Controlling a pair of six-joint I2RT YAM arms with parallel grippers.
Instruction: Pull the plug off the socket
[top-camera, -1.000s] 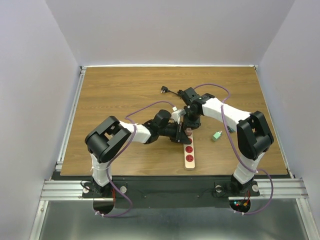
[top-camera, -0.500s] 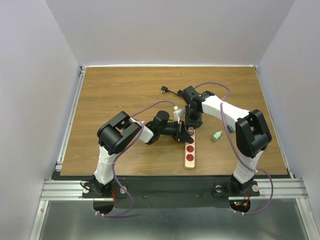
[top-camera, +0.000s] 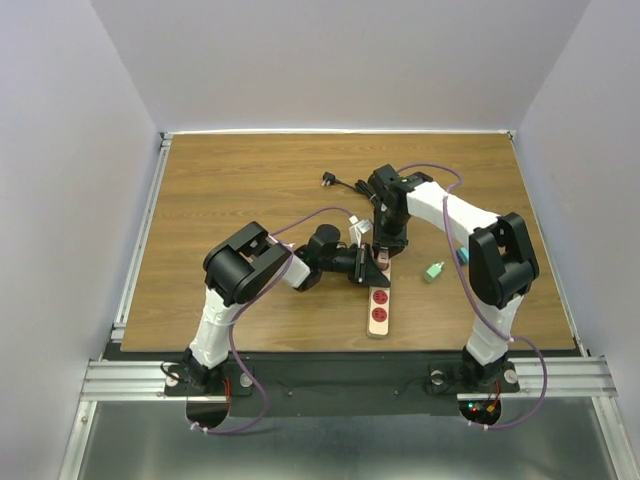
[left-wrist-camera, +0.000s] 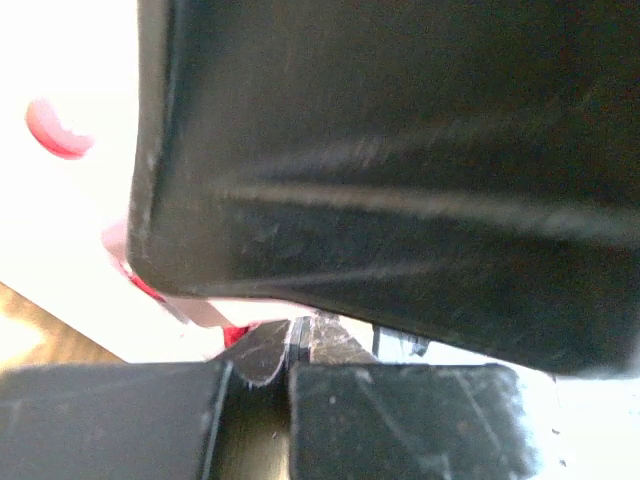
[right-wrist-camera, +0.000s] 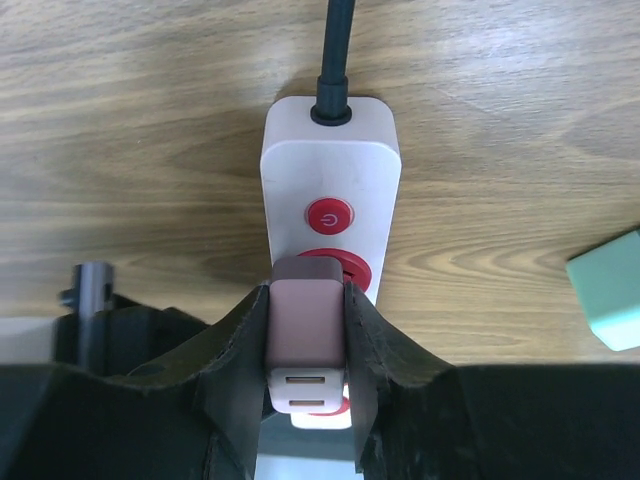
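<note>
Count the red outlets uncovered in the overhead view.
2, at the near end of the socket, one outlet beyond the other; more may lie hidden farther along.

A scratched black mass (left-wrist-camera: 400, 180), too close to identify, fills the upper and right part of the view. Nearest the camera, the left pincer (left-wrist-camera: 290, 375) has its two black fingers (left-wrist-camera: 110, 420) pressed together along a thin seam. To the left lies the socket (left-wrist-camera: 70, 230), its pale body washed out by glare. A curved piece of a red outlet (left-wrist-camera: 55, 135) shows on it, with more red at the mass's lower edge. A corner of the wooden bench (left-wrist-camera: 40, 345) shows at near left.
</note>
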